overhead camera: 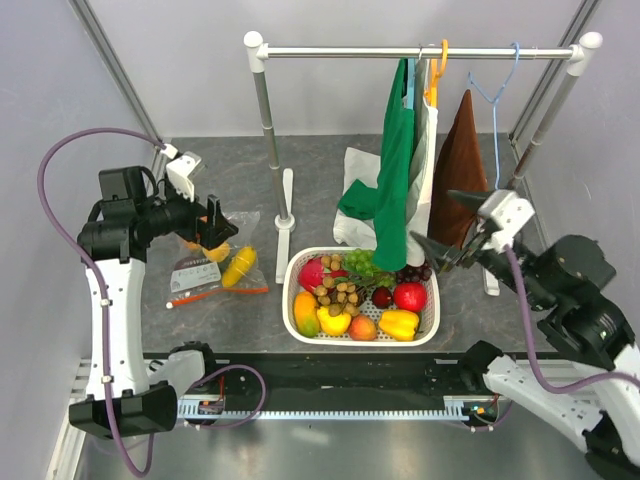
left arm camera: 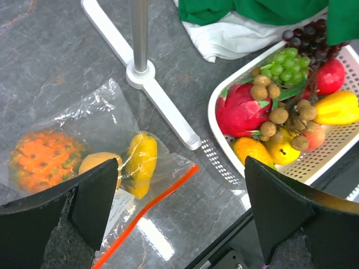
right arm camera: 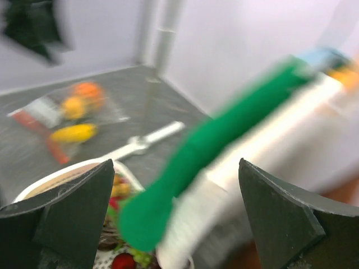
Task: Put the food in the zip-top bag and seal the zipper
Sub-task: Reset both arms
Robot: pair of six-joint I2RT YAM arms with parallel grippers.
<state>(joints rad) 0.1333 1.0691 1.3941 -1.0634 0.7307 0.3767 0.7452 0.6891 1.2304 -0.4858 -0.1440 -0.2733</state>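
Zip-top bag (overhead camera: 212, 268): table's left; pineapple (left arm camera: 45, 159), a round bun and corn inside, zipper (left arm camera: 152, 203) along the near edge.
My left gripper (overhead camera: 218, 230): fingers apart, empty, above the bag.
My right gripper (overhead camera: 435, 218): fingers apart, empty, by the hanging clothes (overhead camera: 395, 180).

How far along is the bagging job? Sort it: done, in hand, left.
Done: the pineapple, bun and corn lie inside the zip-top bag. In hand: nothing; the left pincer hangs open over the bag, the right pincer open in the air. Left: running the zipper shut, if it isn't; the pictures cannot settle that.
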